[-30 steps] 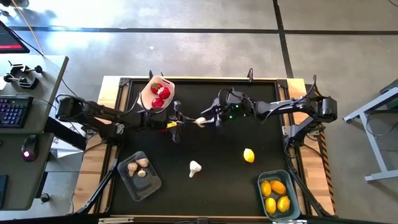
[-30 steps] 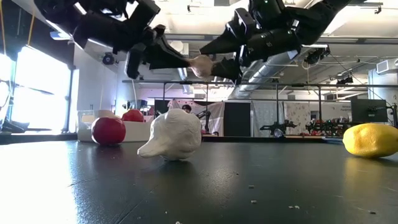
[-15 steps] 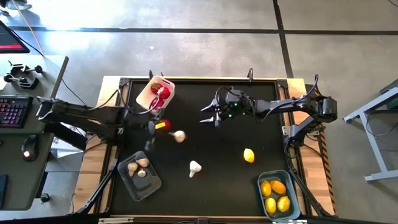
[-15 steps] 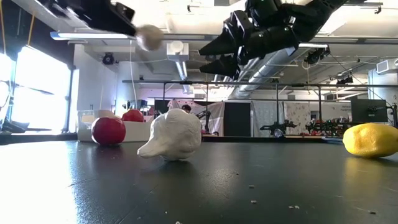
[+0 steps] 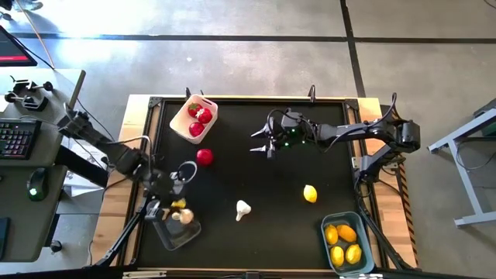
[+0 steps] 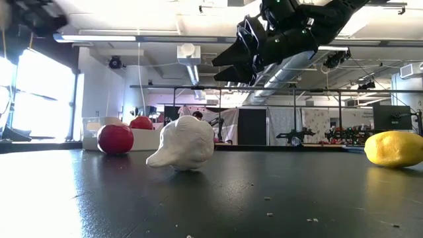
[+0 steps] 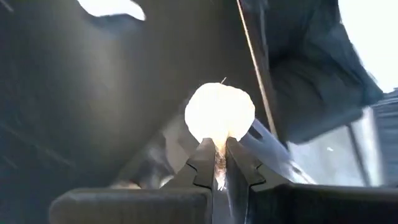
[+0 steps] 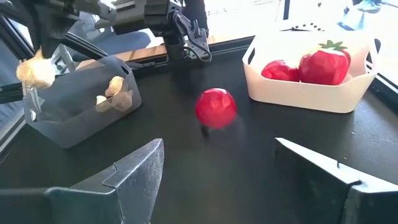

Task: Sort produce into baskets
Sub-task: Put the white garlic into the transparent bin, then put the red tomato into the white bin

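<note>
1. The left gripper (image 7: 216, 163) pinches a garlic bulb (image 7: 220, 113) by its stem, directly above the clear grey tub (image 5: 175, 229).
2. The right gripper (image 5: 262, 142) hovers with fingers wide, empty; a loose tomato (image 5: 204, 156) lies well apart from it.

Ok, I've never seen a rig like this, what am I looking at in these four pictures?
Two robot arms are sorting toy produce on a black table. One picture looks down from above, one sits at table height, two ride on the wrists. The left gripper holds a garlic bulb over the clear tub. The right gripper hangs open and empty above the table. Loose on the table lie a tomato, another garlic and a lemon. Tomatoes fill the white tub, lemons the blue tub.
</note>
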Available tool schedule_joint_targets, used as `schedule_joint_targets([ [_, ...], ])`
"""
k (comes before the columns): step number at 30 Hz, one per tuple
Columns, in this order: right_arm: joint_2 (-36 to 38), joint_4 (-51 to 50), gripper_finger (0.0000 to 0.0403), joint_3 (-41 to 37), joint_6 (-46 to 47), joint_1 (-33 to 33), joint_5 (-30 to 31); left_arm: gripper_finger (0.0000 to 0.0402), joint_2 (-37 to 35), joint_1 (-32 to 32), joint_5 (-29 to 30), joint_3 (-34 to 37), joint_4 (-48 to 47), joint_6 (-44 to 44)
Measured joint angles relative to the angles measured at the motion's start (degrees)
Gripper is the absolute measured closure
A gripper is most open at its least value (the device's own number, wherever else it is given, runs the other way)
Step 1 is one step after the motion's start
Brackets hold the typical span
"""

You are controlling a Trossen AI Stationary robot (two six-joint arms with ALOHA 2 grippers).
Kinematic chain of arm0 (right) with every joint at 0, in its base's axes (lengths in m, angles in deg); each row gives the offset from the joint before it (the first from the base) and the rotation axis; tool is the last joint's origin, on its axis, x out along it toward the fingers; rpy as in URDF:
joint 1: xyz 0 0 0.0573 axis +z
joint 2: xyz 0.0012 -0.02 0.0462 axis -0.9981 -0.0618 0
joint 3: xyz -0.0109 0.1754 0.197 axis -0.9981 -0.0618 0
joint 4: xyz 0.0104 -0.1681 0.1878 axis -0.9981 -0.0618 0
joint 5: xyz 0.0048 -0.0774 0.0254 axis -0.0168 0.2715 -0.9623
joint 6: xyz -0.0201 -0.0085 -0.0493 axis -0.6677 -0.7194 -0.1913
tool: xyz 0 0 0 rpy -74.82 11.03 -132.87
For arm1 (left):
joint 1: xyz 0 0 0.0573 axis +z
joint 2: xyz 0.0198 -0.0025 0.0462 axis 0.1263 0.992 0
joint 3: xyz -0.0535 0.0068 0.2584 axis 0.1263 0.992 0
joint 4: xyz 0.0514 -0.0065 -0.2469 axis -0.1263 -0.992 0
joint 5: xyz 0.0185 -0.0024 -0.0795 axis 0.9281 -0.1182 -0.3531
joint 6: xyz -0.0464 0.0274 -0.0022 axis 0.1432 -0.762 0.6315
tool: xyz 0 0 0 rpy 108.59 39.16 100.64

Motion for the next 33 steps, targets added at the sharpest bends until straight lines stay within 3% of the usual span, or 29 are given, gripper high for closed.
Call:
schedule_joint_targets([
  [7,0.0,0.1,0.0112,0.0,-1.0,0.0,0.0,0.0401,3.0,-7.7,-1.5,-0.1,-9.2,15.5],
  [20,0.0,0.3,0.0112,0.0,-2.4,0.0,0.0,0.0395,10.3,-10.5,-6.7,-0.1,-12.5,19.9],
  [26,0.0,0.3,0.0112,0.0,-3.8,0.0,3.9,0.0353,12.5,-10.3,-7.8,0.0,-12.5,22.3],
  [33,0.0,0.3,0.0112,0.0,-3.9,0.0,6.8,0.0287,12.8,-9.1,-4.2,0.0,-16.8,23.2],
])
